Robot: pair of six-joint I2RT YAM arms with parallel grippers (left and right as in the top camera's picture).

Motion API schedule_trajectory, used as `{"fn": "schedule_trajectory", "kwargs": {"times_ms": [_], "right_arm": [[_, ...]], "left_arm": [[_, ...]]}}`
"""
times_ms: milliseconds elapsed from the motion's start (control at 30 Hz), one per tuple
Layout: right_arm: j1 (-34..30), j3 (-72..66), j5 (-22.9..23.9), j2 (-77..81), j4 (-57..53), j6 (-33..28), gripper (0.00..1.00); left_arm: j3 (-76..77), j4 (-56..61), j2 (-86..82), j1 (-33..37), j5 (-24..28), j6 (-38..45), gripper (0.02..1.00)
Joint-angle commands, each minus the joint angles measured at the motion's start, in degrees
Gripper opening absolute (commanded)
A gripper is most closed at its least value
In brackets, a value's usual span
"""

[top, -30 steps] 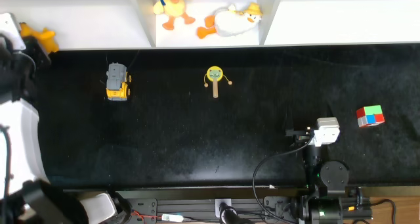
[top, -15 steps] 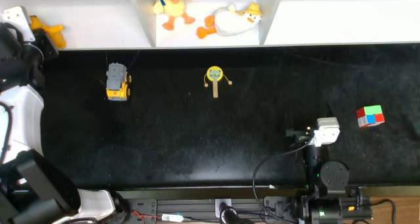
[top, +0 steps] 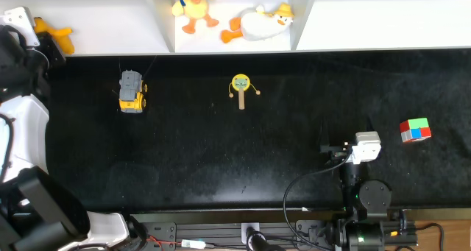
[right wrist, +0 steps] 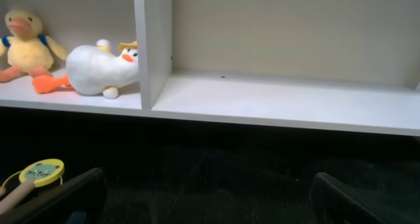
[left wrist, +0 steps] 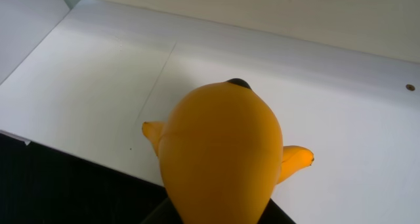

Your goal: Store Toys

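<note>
While the left gripper [top: 43, 45] hangs at the far left compartment of the white shelf [left wrist: 85, 99], it appears to pinch the orange toy [left wrist: 220, 152] from below, its dark fingers just showing under the toy's rounded body. The toy sits just above the front part of the compartment floor, and whether it touches the floor cannot be told. I judge the step in hand to be placing this toy. The next move calls for carrying it a little deeper past the shelf's front edge, lowering it until it rests, then spreading the fingers and backing out without dragging it along. The right gripper [right wrist: 210, 196] is well above the black tabletop [top: 221, 163] on the right side, fingers spread wide and holding nothing. A yellow duck plush [top: 194, 6] and a white duck plush [top: 259, 23] already lie in the middle compartment. On the table a yellow toy truck [top: 132, 92], a small rattle drum [top: 241, 87] and a coloured cube [top: 415, 130] wait to be stored, the cube nearest the right arm.
</note>
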Motion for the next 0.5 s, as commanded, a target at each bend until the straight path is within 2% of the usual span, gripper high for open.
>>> {"fn": "schedule_trajectory", "kwargs": {"times_ms": [33, 167, 300, 400, 500], "right_arm": [[-0.1, -0.7, 0.4, -0.5, 0.3, 0.2, 0.993], [-0.1, -0.7, 0.4, -0.5, 0.3, 0.2, 0.996], [-0.1, -0.7, 0.4, -0.5, 0.3, 0.2, 0.996], [-0.1, -0.7, 0.4, -0.5, 0.3, 0.2, 0.996], [-0.1, -0.7, 0.4, -0.5, 0.3, 0.2, 0.996]], "left_arm": [[1.6, 0.3, 1.7, -0.7, 0.8, -0.6, 0.139], [1.6, 1.6, 2.3, -0.9, 0.8, -0.6, 0.159], [1.6, 2.0, 3.1, -1.0, 0.9, -0.6, 0.222], [1.6, 2.6, 3.7, -1.0, 1.2, -0.6, 0.308], [1.6, 3.3, 3.8, -1.0, 1.5, -0.6, 0.47]]}}
